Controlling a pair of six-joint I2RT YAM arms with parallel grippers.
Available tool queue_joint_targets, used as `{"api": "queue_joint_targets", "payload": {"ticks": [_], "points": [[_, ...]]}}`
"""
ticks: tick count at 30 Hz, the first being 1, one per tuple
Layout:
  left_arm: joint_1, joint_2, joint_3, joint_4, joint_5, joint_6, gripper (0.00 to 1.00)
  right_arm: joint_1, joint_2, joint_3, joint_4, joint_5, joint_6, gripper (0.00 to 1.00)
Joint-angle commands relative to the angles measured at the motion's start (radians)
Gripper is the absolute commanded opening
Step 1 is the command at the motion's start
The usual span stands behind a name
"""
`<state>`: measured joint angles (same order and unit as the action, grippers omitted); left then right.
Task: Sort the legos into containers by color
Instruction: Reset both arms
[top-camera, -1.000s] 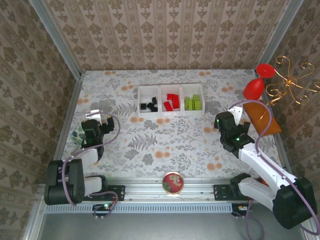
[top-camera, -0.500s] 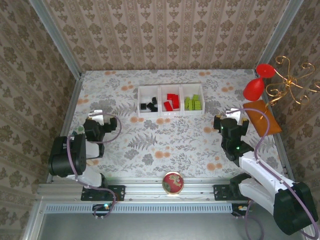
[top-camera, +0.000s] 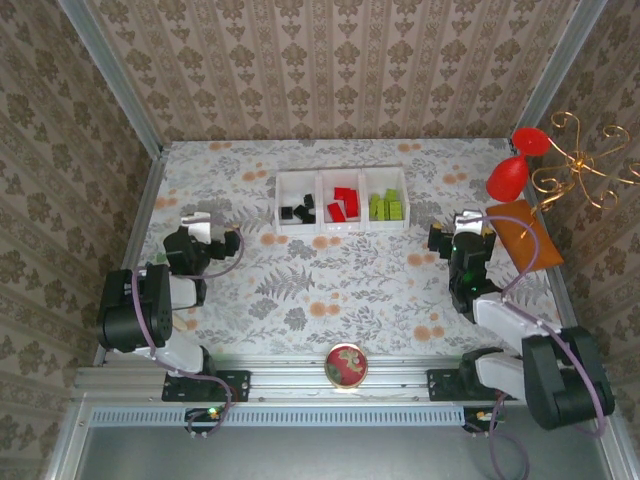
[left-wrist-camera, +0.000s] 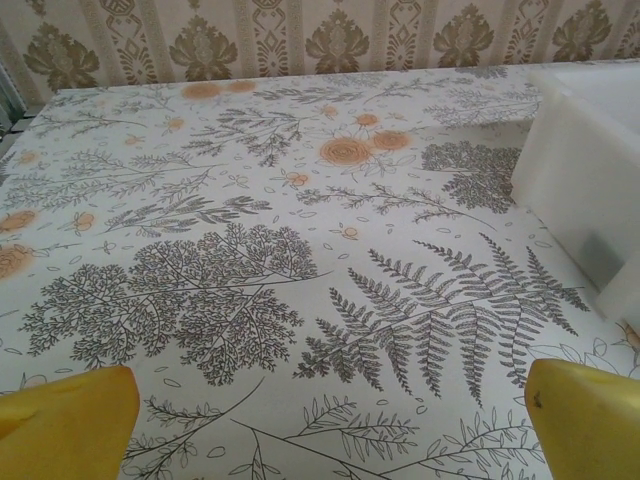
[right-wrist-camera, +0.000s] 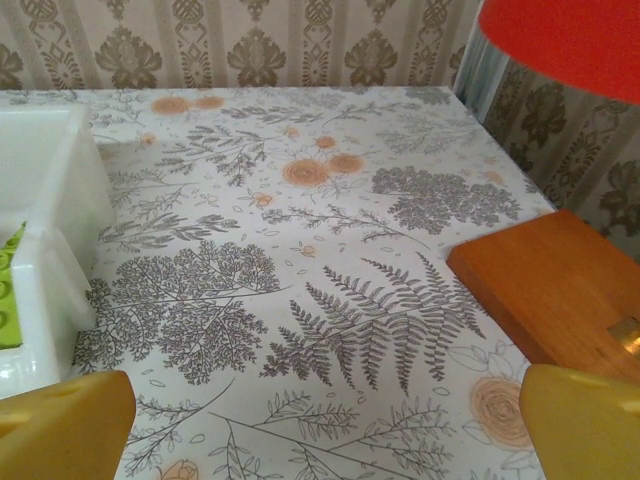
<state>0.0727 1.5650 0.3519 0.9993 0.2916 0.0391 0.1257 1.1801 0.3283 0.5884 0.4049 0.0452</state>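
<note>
The white three-compartment container tray (top-camera: 341, 229) stands at the back middle of the table. Its left cell holds black legos (top-camera: 298, 211), the middle cell red legos (top-camera: 345, 204), and the right cell lime-green legos (top-camera: 386, 207). My left gripper (top-camera: 197, 222) hovers low at the left side, open and empty, well apart from the tray. In the left wrist view the left gripper (left-wrist-camera: 325, 430) has its yellow fingertips (left-wrist-camera: 65, 425) wide apart over bare tablecloth, with the tray wall (left-wrist-camera: 590, 170) to the right. My right gripper (top-camera: 468, 222) is open and empty, right of the tray. The right gripper (right-wrist-camera: 322, 425) faces cloth; a green lego (right-wrist-camera: 10, 290) shows inside the tray (right-wrist-camera: 50, 230).
An orange wooden block (top-camera: 525, 232) lies just right of the right gripper, seen close as the block (right-wrist-camera: 550, 290). A red goblet-shaped object (top-camera: 515, 165) and a gold wire ornament (top-camera: 585, 160) stand at the back right. A round red-patterned dish (top-camera: 346, 365) sits at the near edge.
Both arms have moved slightly away from their bases. The left gripper shifted slightly away and right; the right gripper moved slightly away. Both stayed open and empty.
</note>
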Motion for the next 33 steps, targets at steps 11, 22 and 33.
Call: {"api": "queue_joint_targets", "payload": {"ticks": [11, 22, 33], "points": [[0.000, 0.001, 0.011, -0.004, 0.029, 0.027, 1.00, -0.066, 0.241, -0.006, 0.334, -0.179, -0.006, 1.00], [0.001, 0.000, 0.012, -0.004, 0.029, 0.027, 1.00, -0.091, 0.344, 0.068, 0.281, -0.263, -0.004, 1.00], [-0.001, 0.000, 0.012, -0.003, 0.029, 0.027, 1.00, -0.112, 0.346, 0.086, 0.249, -0.353, -0.013, 1.00]]}}
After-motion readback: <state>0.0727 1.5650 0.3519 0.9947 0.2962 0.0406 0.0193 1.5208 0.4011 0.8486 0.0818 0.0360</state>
